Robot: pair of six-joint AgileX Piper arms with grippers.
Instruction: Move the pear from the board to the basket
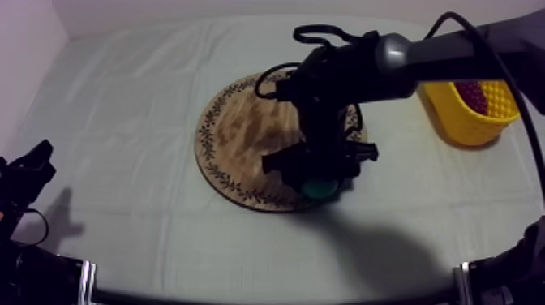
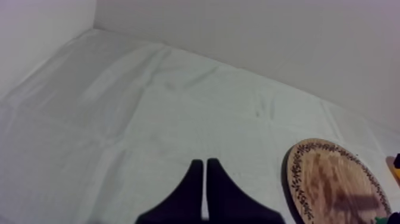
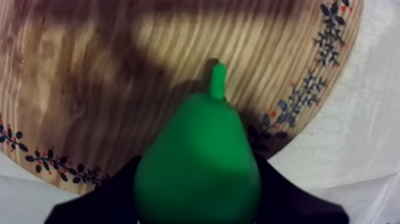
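1. Pear [image 3: 199, 164]: between right gripper [image 3: 199, 186] fingers, over wooden board [image 3: 119, 71] rim; long axis along fingers, stem pointing away toward board centre.
2. Left gripper [image 2: 205, 174]: fingers pressed together, above bare cloth [image 2: 119, 119].
3. Yellow basket [image 1: 466, 113]: well apart from pear.

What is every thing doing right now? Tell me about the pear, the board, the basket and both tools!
pear: between the right tool's fingers, at the board's rim.
right tool: closing on the pear.
left tool: shut on nothing, low over the cloth.
wooden board: flat on the cloth, bare apart from the pear.
yellow basket: upright, something dark red inside, no pear yet.
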